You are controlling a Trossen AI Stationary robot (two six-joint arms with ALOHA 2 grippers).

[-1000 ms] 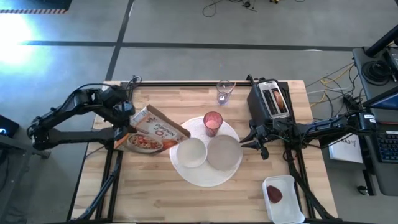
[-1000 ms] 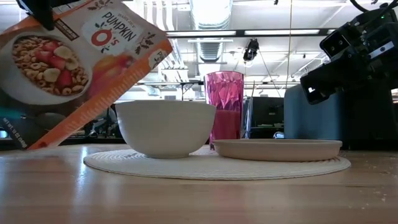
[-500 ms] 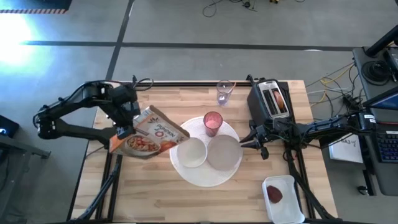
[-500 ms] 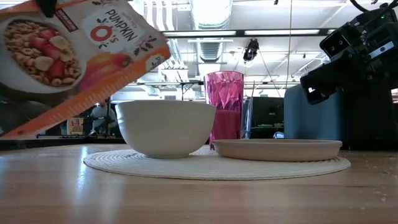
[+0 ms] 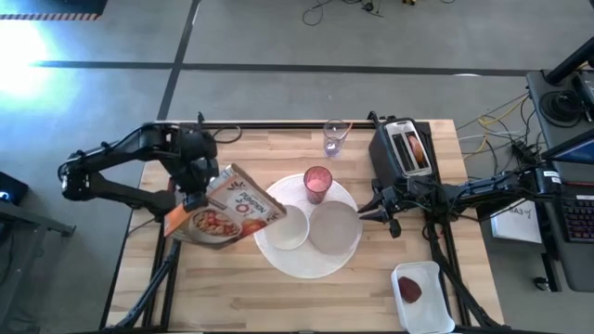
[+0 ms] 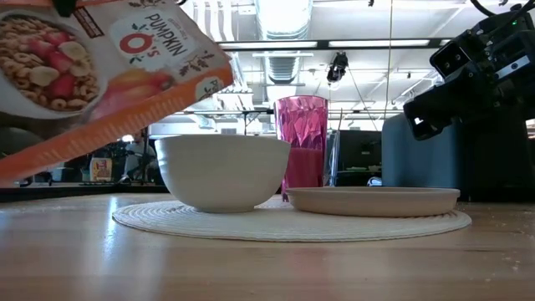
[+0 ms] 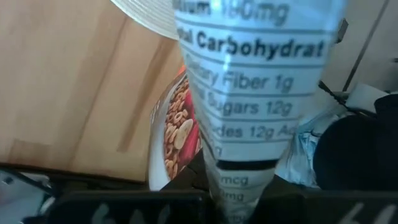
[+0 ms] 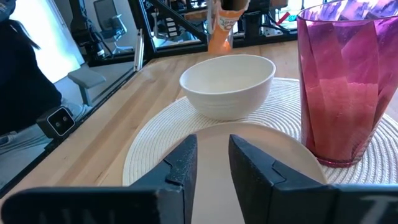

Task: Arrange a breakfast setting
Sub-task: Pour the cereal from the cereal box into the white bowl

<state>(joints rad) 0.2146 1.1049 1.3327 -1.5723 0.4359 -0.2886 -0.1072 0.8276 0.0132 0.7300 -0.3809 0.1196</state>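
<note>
My left gripper is shut on an orange cereal box, which is tilted with its raised corner just above the left rim of the small white bowl. The bowl, a small pale plate and a pink cup stand on the big round white placemat. My right gripper is open and empty, level, just right of the pale plate. The dark-red fruit lies on a white tray. A browned piece of bread sticks in the toaster. No spoon shows. My left gripper pinches the box between its two fingers across the narrow nutrition panel, near the box's upper edge. It comes from the table's far left, above the box. The box hangs tilted and clear of the table, with its printed front toward the near edge.
A black toaster stands at the far right, beside my right arm. A clear stemless glass stands at the far edge behind the cup. The white tray lies at the near right corner. Bare wood lies along the near edge.
My left gripper has gone up and a little toward the bowl. The cereal box has lifted clear of the table and turned, and its raised corner stays near the bowl's left rim.
</note>
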